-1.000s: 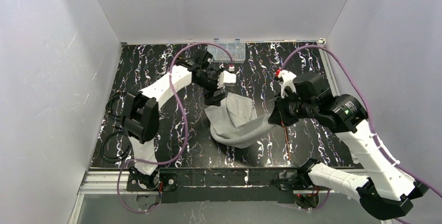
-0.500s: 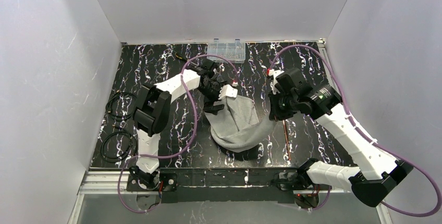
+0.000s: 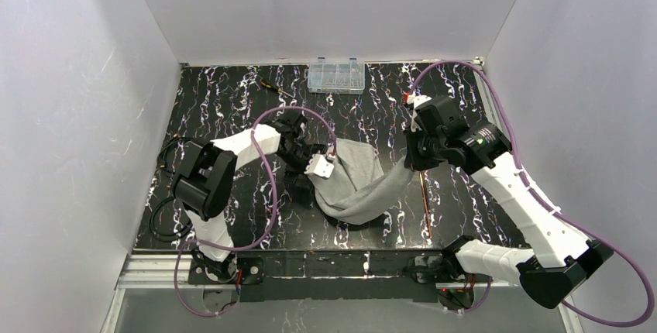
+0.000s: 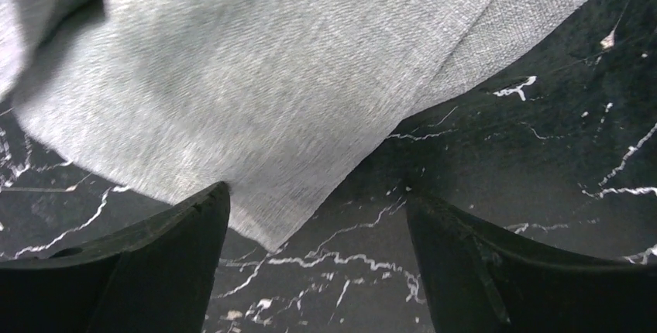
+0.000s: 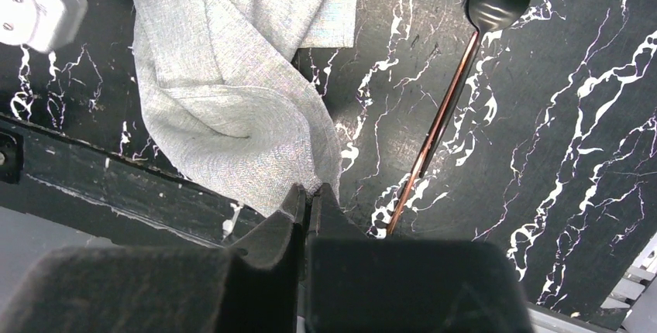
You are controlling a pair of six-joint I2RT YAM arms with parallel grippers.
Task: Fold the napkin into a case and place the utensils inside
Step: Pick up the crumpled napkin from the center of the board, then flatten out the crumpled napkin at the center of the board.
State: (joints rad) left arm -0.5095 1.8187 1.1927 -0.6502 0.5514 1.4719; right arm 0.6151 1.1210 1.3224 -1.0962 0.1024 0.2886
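The light-grey napkin [image 3: 352, 182] lies crumpled mid-table, one end drawn up to the right. My right gripper [image 3: 409, 164] is shut on that end; the right wrist view shows the napkin [image 5: 232, 116] pinched at the tips of the right gripper [image 5: 308, 191]. My left gripper [image 3: 307, 169] hovers low at the cloth's left edge. It is open, and in the left wrist view a napkin [image 4: 271, 101] corner lies on the table between the spread tips of the left gripper [image 4: 318, 197]. A copper spoon [image 5: 442, 116], one of the utensils [image 3: 424, 201], lies right of the cloth.
A clear plastic compartment box [image 3: 335, 75] stands at the back edge. A small screwdriver [image 3: 275, 87] lies to its left. Purple cables loop over both arms. White walls close the black marbled table [image 3: 232, 101] on three sides.
The left gripper has come forward from the napkin's far edge to its left side, staying open. The right arm has shifted while keeping its grip, and the cloth now stretches toward it.
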